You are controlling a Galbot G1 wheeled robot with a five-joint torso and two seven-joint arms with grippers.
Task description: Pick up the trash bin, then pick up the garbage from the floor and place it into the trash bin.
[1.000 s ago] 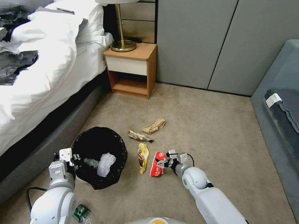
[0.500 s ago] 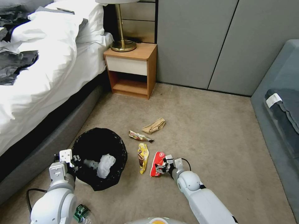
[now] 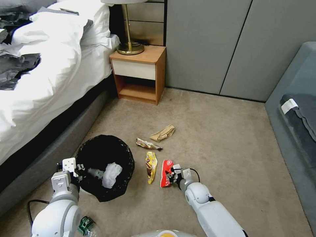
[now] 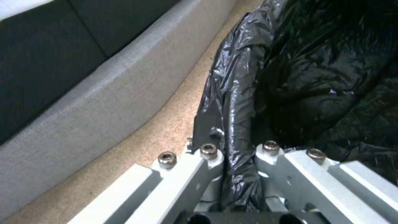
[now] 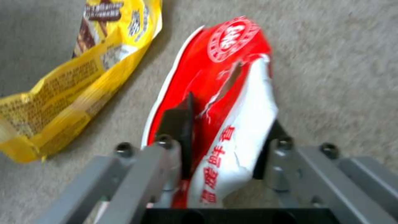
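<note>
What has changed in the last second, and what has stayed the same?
The right claw moved down, and it now grips the red wrapper, whose shape has tightened into a narrower, more upright fold. The left claw stayed clamped on the rim of the trash bin. The yellow wrapper, the patterned wrapper and the brown paper bag did not move.

Even daylight, blurred wrist views.
</note>
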